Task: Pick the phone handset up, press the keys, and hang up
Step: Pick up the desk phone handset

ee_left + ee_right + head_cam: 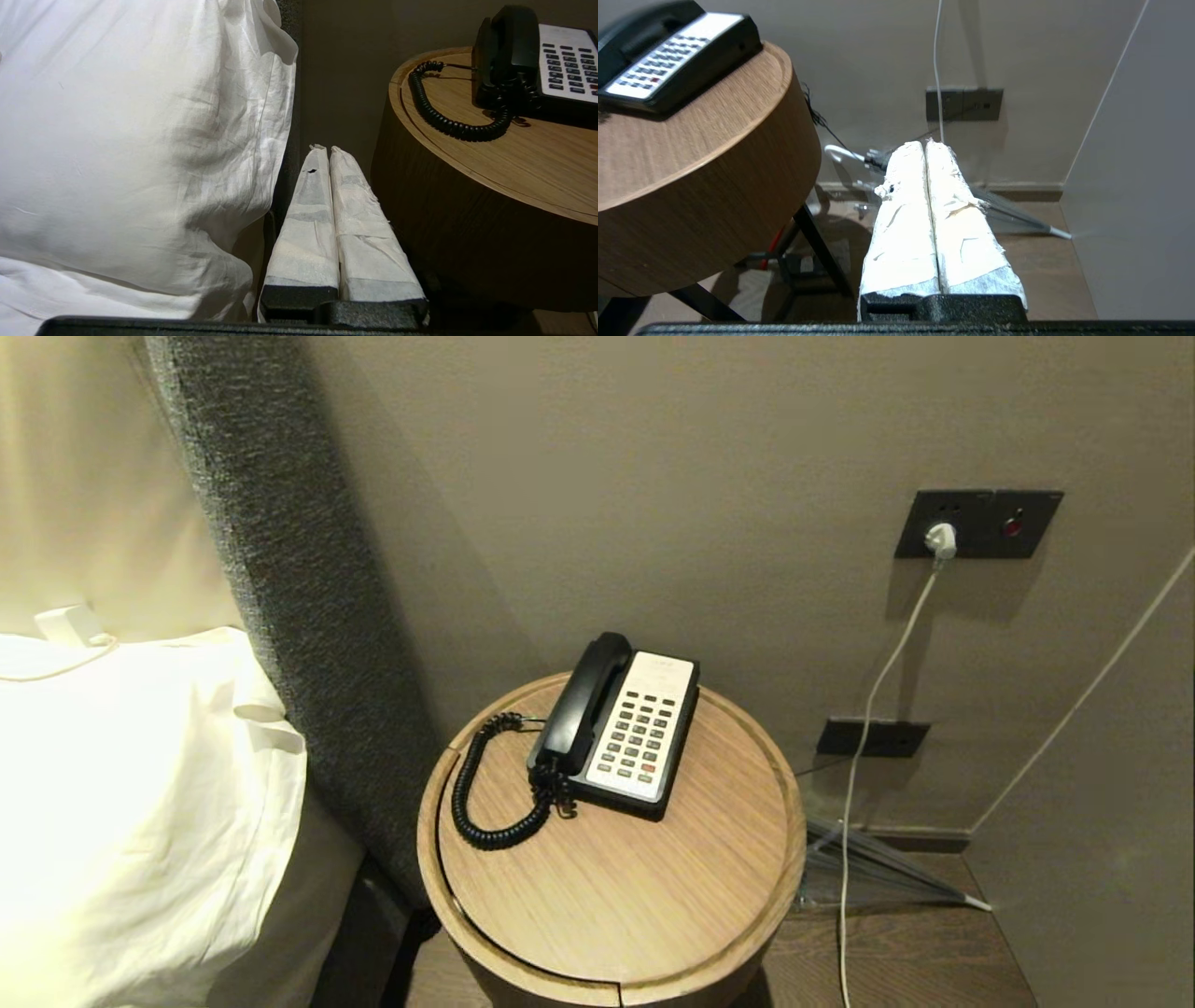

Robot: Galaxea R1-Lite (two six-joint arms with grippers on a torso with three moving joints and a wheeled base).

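Nothing done yet: I see the handset (583,705) cradled beside the keys (638,733); left gripper (325,150) and right gripper (923,144) hang low, jaws pressed together, empty

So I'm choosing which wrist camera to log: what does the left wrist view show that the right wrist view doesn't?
Only the left wrist view: the white pillow, the coiled cord, and the shut left pincer. Only the right wrist view: the wall socket, the white cable, the shut right pincer. Both: the round wooden table, the phone handset on its cradle and the keys.
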